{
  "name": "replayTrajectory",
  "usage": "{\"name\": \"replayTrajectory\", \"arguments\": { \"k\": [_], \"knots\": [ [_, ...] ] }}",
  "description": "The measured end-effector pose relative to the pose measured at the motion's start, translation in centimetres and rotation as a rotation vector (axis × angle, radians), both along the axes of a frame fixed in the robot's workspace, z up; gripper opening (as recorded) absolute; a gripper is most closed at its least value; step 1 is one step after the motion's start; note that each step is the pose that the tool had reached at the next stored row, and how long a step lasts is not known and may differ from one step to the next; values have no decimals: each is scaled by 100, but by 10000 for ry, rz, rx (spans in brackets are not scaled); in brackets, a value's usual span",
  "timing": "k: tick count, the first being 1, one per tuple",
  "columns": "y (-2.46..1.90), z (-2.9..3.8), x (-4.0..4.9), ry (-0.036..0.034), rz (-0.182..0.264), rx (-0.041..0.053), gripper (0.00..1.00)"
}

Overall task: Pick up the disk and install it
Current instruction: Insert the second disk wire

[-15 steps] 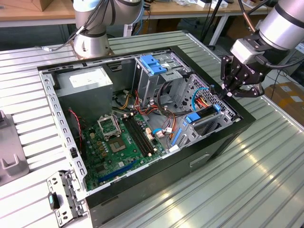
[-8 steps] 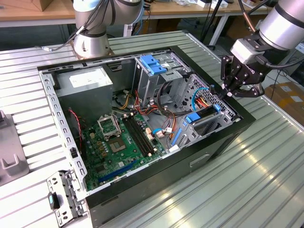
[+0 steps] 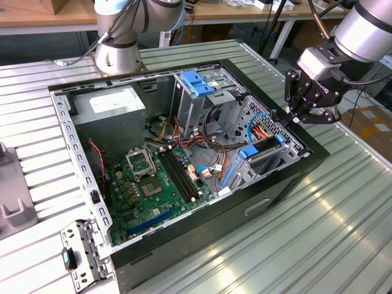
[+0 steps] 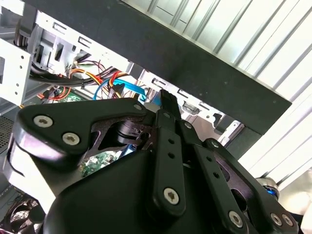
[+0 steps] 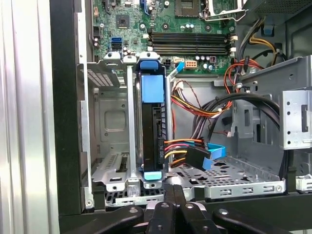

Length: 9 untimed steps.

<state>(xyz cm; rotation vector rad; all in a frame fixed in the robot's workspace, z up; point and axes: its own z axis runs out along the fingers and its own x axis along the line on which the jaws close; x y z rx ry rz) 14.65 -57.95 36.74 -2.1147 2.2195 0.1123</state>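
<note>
The disk [image 5: 152,131] stands on edge in the drive cage [image 5: 114,146] of the computer case [image 3: 282,184], at the exterior view's right; its long axis runs from the hand [image 3: 293,117] toward the motherboard [image 5: 195,29]. The hand's fingers are clenched together, empty, just beside the disk's near end.

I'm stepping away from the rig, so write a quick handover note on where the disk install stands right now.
Gripper: fingers together, tips at the outer end of the disk, holding nothing.
Disk: seated edge-on in its bay at the front of the computer case, blue data cable loose beside it.
Done: disk picked up and slotted in.
Left: plug in the data cable and confirm the disk is fully seated; that cannot be judged from here.
</note>
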Motion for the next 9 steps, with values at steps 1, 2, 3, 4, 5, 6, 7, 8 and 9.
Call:
{"name": "replayTrajectory", "arguments": {
  "k": [1,2,3,4,5,6,7,8,9],
  "knots": [
    [9,9,-2,0,0,0,10],
    [33,27,-5,0,1,-1,10],
    [54,36,-8,0,0,-1,10],
    [69,42,-9,0,0,-1,10],
    [90,50,-13,0,0,-1,10],
    [116,58,-20,-1,-1,-1,10],
    [128,62,-23,0,0,-1,10],
    [147,65,-29,0,0,-1,10],
    [153,66,-31,0,2,0,10]
  ]
}}
